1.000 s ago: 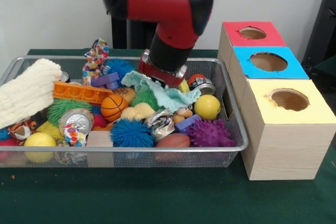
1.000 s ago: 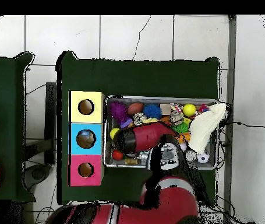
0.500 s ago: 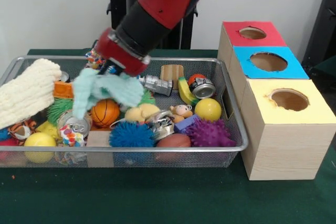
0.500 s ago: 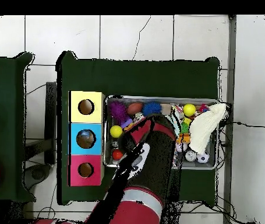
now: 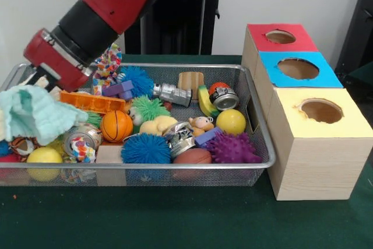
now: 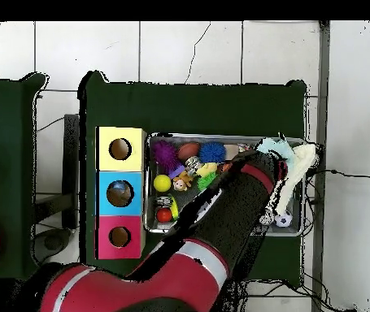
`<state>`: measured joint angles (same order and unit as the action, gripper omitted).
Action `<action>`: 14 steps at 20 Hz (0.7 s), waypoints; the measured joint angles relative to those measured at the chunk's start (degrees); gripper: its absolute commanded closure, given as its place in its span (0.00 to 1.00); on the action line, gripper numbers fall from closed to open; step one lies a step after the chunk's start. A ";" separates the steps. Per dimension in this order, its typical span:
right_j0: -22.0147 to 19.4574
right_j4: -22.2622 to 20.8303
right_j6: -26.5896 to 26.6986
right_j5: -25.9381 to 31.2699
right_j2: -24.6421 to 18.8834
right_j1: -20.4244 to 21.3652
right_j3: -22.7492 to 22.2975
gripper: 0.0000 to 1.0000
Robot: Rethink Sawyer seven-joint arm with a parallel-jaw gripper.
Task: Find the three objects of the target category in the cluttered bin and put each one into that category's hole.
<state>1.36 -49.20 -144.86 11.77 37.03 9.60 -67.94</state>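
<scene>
My gripper [image 5: 39, 77]: at the left end of the bin, under my red and black arm [image 5: 99, 10]; its fingertips are hidden, so I cannot tell whether they are spread or pressed together. The cloth is just below it, in contact with its fingers.
Pale teal fuzzy cloth [image 5: 32, 114]: bunched below my gripper at the bin's left end in the front view, covering the objects beneath.
Silver wire mesh bin [image 5: 175, 170]: on the dark green table [image 5: 175, 220], directly left of the three boxes in the front view, full of mixed objects.
Left-centre contents: a small yellow ball [image 5: 44, 155] at the near rim, a crushed silver can [image 5: 81, 135], an orange ridged block [image 5: 93, 102], an orange mini basketball [image 5: 116, 125].
Centre contents: a blue spiky ball [image 5: 145, 148] near the front rim, a green spiky ball [image 5: 150, 108] behind it, a second crushed can [image 5: 179, 137].
Right contents: a brown toy football [image 5: 192, 157], a purple spiky ball [image 5: 233, 147], a yellow ball [image 5: 231, 121] behind it.
Wooden boxes: yellow-topped box [image 5: 317, 144] nearest, blue-topped box [image 5: 297, 69] behind it, red-topped box [image 5: 280, 38] farthest; each has one round hole in its top.
</scene>
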 measured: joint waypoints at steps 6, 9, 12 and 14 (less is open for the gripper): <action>-9.89 5.05 0.17 2.44 -8.42 3.33 -0.05 1.00; -18.94 9.12 0.87 5.25 -16.67 5.60 -0.42 1.00; -28.01 14.07 1.99 6.45 -26.60 9.11 -1.47 0.00; -29.67 15.20 2.13 6.68 -29.09 10.12 -2.05 0.00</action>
<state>-28.31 -34.00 -142.73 18.45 7.94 19.71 -69.99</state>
